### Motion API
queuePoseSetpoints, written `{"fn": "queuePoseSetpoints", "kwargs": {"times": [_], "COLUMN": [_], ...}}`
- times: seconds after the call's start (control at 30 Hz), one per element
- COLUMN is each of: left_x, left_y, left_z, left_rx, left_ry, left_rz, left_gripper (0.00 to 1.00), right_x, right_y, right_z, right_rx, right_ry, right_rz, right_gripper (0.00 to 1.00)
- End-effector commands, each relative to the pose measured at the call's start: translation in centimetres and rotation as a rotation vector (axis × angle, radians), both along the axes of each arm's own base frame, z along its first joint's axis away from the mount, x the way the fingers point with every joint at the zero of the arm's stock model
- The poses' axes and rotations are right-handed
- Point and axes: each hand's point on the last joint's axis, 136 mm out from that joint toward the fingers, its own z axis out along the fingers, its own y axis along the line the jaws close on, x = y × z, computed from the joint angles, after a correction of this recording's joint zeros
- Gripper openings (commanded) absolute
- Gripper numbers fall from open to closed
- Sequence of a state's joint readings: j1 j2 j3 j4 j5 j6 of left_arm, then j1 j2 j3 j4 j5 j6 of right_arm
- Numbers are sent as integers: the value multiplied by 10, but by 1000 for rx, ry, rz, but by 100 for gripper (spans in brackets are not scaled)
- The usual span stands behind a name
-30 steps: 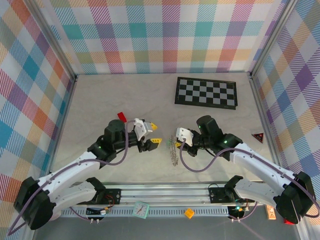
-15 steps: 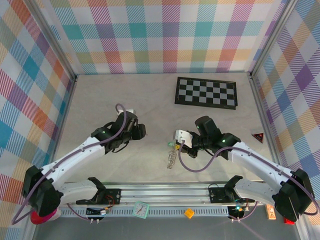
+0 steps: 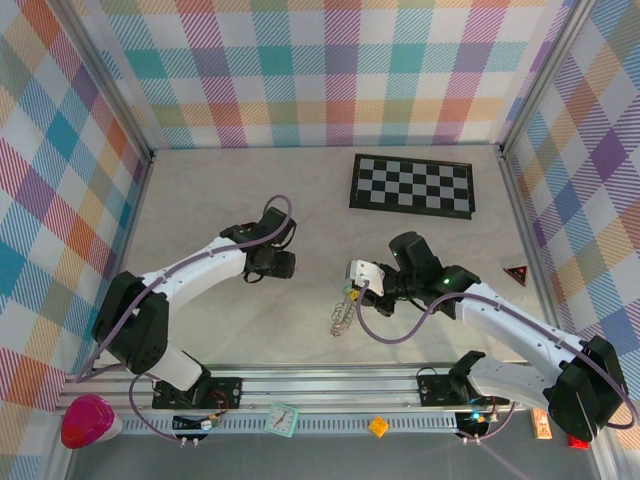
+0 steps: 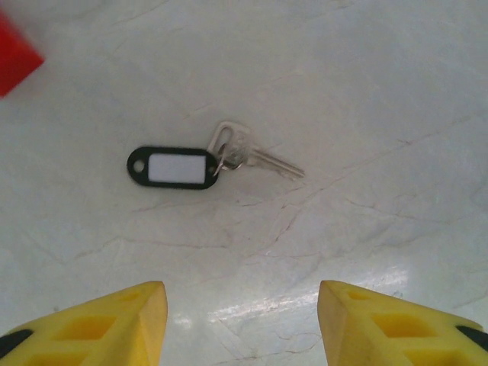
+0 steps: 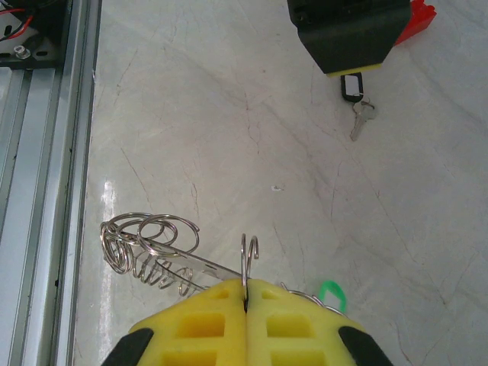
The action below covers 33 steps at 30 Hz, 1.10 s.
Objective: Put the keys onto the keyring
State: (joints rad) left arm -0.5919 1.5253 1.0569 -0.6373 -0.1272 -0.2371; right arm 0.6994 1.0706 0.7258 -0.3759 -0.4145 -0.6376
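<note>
A silver key (image 4: 255,158) with a black, white-faced tag (image 4: 171,168) lies flat on the table. My left gripper (image 4: 242,316) hangs open above it, yellow fingertips (image 4: 114,324) wide apart with nothing between them. The right wrist view shows the same key (image 5: 361,118) just below the left gripper (image 5: 349,34). My right gripper (image 5: 245,293) is shut on a wire loop of the keyring (image 5: 149,248), whose silvery coils trail toward the rail. A green key head (image 5: 329,290) peeks out beside the right fingers, its blade hidden. From above, the keyring (image 3: 340,315) dangles below the right gripper (image 3: 352,285).
A small red block (image 4: 15,53) sits just left of the black-tagged key. A checkerboard (image 3: 412,184) lies at the back right and a red triangle (image 3: 516,274) by the right wall. The aluminium rail (image 5: 46,152) runs along the near edge.
My left arm has swung back and left, and its gripper now points down over the black-tagged key, jaws slightly narrower. The right gripper has held the keyring almost still.
</note>
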Motion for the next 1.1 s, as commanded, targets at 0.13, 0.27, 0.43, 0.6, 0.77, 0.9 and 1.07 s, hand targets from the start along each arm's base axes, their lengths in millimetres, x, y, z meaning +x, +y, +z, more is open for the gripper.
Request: {"fn": "queuePoseSetpoints", "kwargs": {"times": [0.13,0.27,0.43,0.6,0.77,0.9,1.07], "left_x": [4,9,16,33,44,47,49], "left_y": [-3,-6,-6,-4,-1,0,-2], "left_z": [-7,-16,-35,-37,-40,-44,-50], "left_rx": [129,168,219,253,273,275,269], "left_ry": [62,97,154,116,103,119,148], "left_rz": [-344,-422,-448,-388,-356,-351,-354], "left_gripper": [48,48,46,42,34,28,25], "right_x": [0,-1,-1,-1,-1,-1,0], "right_y": [11,9,8,9,8,8,9], "right_z": [23,21,20,20,20,21,21], "right_rx": [59,47,41,39,36,36,34], "right_ry": [-30,-22,-15,-9,-7,-8,-5], "right_rz": [47,41,37,37,34,35,34], "right_gripper": [0,0,0,0,0,0,0]}}
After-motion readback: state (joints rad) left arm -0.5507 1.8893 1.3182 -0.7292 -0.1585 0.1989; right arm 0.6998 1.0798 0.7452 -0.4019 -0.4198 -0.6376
